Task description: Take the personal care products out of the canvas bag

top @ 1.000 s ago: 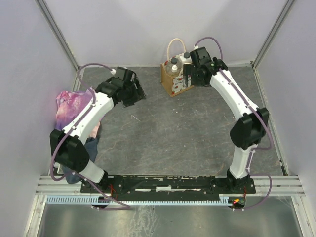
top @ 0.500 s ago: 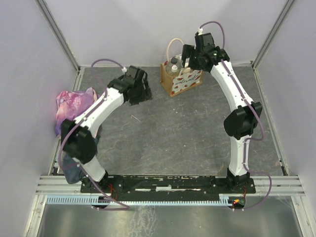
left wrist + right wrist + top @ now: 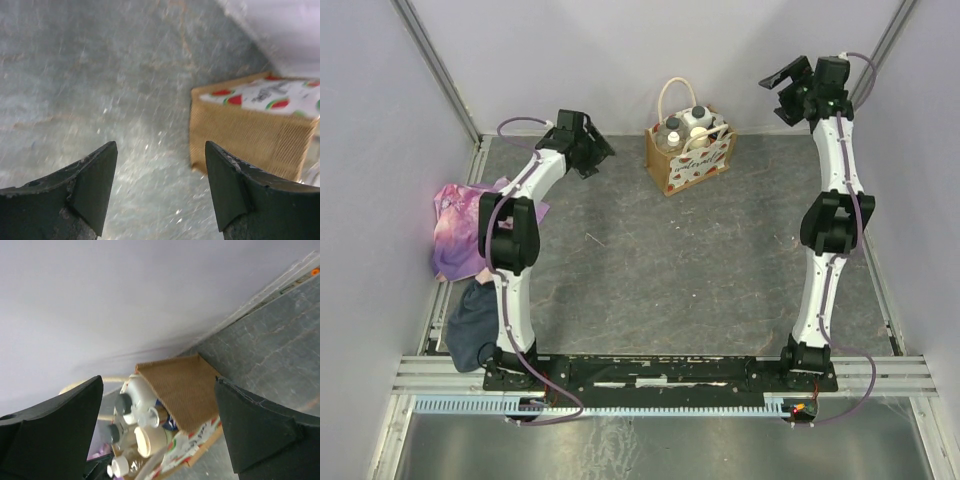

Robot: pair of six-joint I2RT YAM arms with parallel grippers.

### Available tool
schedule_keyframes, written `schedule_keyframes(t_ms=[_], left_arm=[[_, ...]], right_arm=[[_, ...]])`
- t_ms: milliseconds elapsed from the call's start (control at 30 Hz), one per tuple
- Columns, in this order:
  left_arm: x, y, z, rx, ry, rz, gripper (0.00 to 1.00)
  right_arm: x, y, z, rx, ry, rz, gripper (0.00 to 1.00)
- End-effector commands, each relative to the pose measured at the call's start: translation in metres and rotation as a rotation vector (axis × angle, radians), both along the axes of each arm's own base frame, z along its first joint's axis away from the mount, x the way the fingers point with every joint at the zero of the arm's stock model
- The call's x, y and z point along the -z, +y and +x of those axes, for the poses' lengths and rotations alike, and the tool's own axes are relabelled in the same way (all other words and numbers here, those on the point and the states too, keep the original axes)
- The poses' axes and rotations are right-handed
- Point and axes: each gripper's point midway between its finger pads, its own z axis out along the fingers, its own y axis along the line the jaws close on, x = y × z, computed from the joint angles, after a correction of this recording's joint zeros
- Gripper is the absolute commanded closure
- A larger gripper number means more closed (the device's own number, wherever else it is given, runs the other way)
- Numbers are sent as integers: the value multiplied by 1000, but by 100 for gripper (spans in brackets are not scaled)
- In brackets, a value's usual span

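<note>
Bottles with white, grey and cream caps [image 3: 686, 124], the personal care products, stand upright and close together inside the small boxy tan canvas bag with a red print on its side [image 3: 692, 160]. The bag sits at 12 o'clock on the grey table [image 3: 650, 270], just before the back wall [image 3: 650, 50]. The left gripper [image 3: 598, 152] has its jaws wide apart and holds nothing; seen from above, the bag lies at about 3 o'clock from it, and its wrist view shows mostly the table, with the woven side wall at the right. The right gripper [image 3: 775, 82] is also spread wide and empty; the bag lies at about 8 o'clock from it, and its wrist view looks down into the open mouth onto the caps. Both seem similarly near, but I judge the right arm better placed, because the long axis of the bottles is vertical and they must be taken from above. The cream loop handles [image 3: 670, 95] arch over the mouth and could catch a finger. A pink-purple garment [image 3: 455, 225] and a grey-blue cloth [image 3: 470, 325] lie at 9 o'clock, well apart from the bag.
</note>
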Motion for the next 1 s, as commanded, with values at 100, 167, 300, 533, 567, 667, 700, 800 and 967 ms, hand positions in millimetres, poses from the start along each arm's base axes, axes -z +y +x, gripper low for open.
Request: schedule_keyframes(t_ms=[100,167,300,533,567,667,700,800,967], left_arm=[[-60,-38,78,-29,-293,-317,20],[-77,-44,91,-32,-364,-380,20],[-50,-55,119,-45,-348,-436,23],[-28,-76,150,-68,-353,-566,25],[-24,-79,152,-70,-355,-577,25],[-19,-88,154,-64,-359,-625,26],[-17,-91,154,-62,-360,-622,26],[-14,-100,151,-46,-365,-622,26],[-18,-118,146,-6,-370,-675,25]], right_arm=[[12,22,48,-30,-103,282,0],[32,20,55,-3,-79,306,0],[57,21,68,24,-75,379,0],[90,42,77,-18,-56,373,0],[95,49,77,-35,-49,377,0],[102,72,72,-101,-36,377,0],[105,83,69,-123,-23,372,0],[109,109,62,-180,-6,375,0],[120,141,52,-239,25,391,0]])
